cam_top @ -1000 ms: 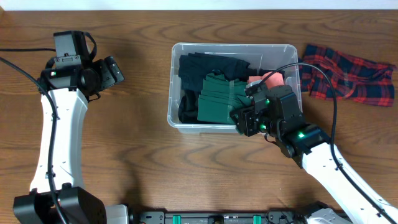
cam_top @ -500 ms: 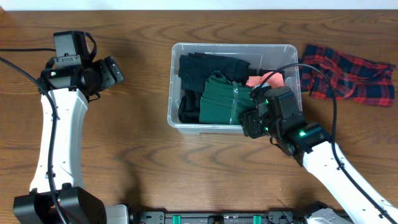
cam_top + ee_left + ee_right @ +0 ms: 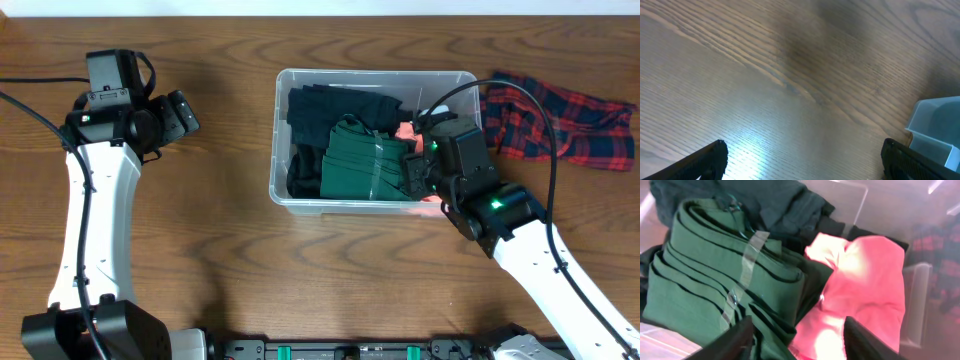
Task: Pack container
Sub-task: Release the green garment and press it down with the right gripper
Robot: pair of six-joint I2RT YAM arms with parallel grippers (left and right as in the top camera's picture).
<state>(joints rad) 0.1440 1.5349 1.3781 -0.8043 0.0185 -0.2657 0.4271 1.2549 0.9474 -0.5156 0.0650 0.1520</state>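
The container is a clear bin at the table's middle back. It holds a folded green cloth, a dark cloth and a pink cloth. My right gripper hangs inside the bin's right front part. In the right wrist view my right gripper has its jaws apart over the pink cloth and the edge of the green cloth. My left gripper is open over bare wood far to the left, and the left wrist view shows my left gripper holding nothing.
A red plaid cloth lies on the table right of the bin. A corner of the bin shows at the right of the left wrist view. The table is dark wood.
My right gripper has moved right, back and up, now covering most of the pink cloth. Its jaws have narrowed somewhat. The left arm has not moved.
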